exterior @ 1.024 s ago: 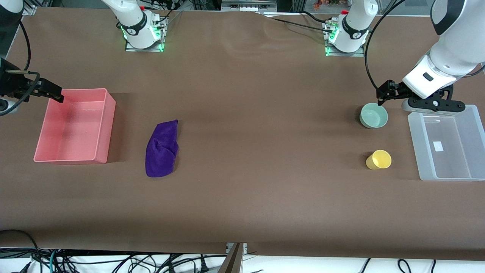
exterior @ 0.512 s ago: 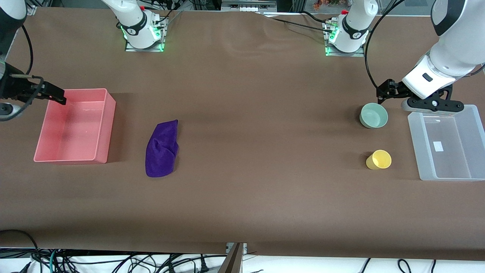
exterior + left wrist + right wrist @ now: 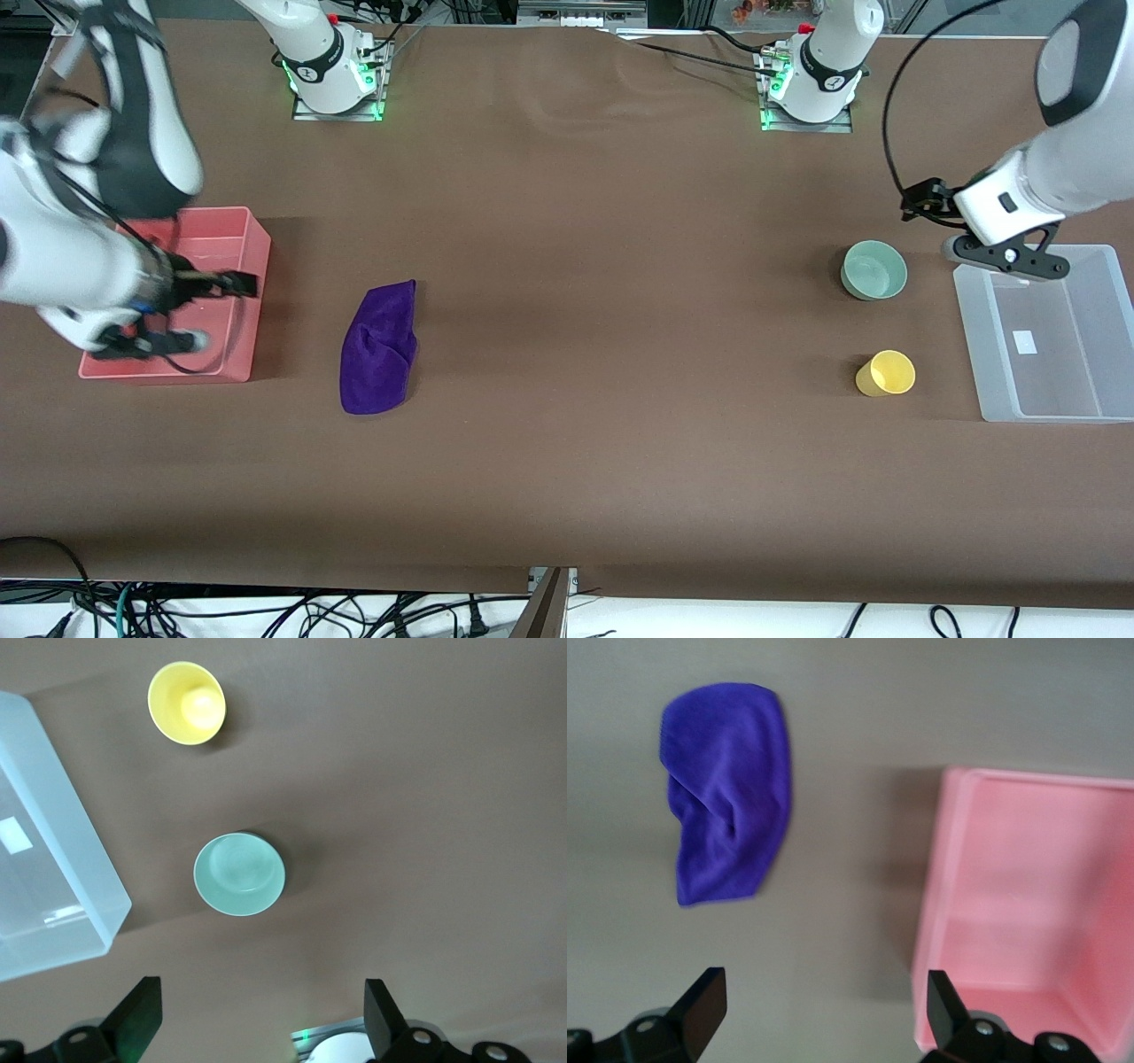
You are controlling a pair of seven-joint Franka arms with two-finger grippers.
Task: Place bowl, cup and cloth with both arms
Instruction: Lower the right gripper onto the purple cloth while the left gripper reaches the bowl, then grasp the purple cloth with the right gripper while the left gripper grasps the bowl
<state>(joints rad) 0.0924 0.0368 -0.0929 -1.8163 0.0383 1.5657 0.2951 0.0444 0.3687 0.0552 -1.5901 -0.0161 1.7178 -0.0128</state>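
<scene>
Nearest, at lower right, the cup stands on the table; the cloth lies left of centre. Farther, the bowl sits at right. Both grippers, left upper right, right over the pink bin, are released.

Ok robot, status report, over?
Left claw open, up near bowl. Right claw open over pink bin. Cup, cloth untouched. Nothing blocking.

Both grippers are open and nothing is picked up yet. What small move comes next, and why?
Probably shift the right gripper from over the pink bin toward the cloth: its fingers are open, and the cloth lies flat beside the bin. The left gripper, also open, hangs near the bowl.
</scene>
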